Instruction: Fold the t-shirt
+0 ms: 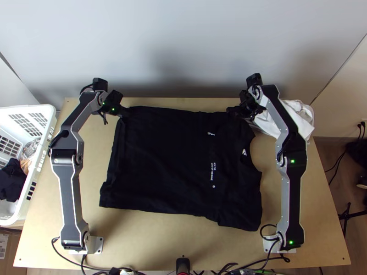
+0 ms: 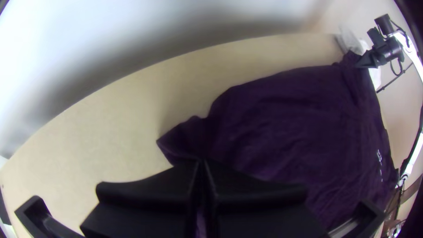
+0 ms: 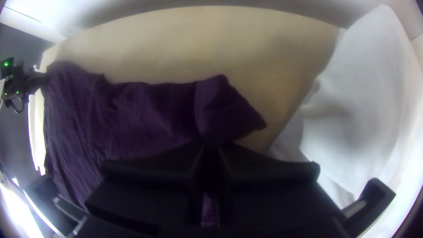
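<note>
The black t-shirt (image 1: 160,160) lies spread on the table, its neck opening toward the right side and its hem toward the left. At its far left corner is my left gripper (image 1: 123,111); in the left wrist view this gripper (image 2: 202,165) is shut on the cloth, a small flap sticking out past the fingertips. My right gripper (image 1: 233,111) is at the far edge near the right sleeve; in the right wrist view the gripper (image 3: 211,147) is shut on the shirt (image 3: 132,119), with a pointed piece of cloth beyond its tips.
A white cloth (image 1: 293,119) lies at the table's far right corner, beside the right arm. The white basket (image 1: 48,133) with dark and light clothes stands at the left edge. Cables run along the near edge of the table (image 1: 169,247).
</note>
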Robot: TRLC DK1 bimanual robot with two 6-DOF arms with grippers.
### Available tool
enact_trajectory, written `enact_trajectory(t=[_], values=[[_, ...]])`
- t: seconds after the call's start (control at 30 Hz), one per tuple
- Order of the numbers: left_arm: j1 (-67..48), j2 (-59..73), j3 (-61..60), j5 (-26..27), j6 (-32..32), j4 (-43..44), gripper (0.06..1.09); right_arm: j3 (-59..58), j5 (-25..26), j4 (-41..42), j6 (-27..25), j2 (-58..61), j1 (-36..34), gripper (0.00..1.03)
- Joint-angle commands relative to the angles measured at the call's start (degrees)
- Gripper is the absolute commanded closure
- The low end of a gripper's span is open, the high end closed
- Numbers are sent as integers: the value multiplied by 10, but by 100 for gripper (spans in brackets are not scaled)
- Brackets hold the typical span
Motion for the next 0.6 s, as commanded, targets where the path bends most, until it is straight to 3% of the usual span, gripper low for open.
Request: enact_trajectory(t=[0.0, 0.3, 0.57], values=[[-1, -57, -17, 7, 0, 9, 105, -16, 1, -1, 4, -44, 3, 100], [-8, -156, -82, 21, -4, 13, 105, -45, 1, -51, -25, -90, -4, 100], [-15, -231, -187, 30, 11, 43, 105, -150, 1, -41, -47, -169, 0, 100]])
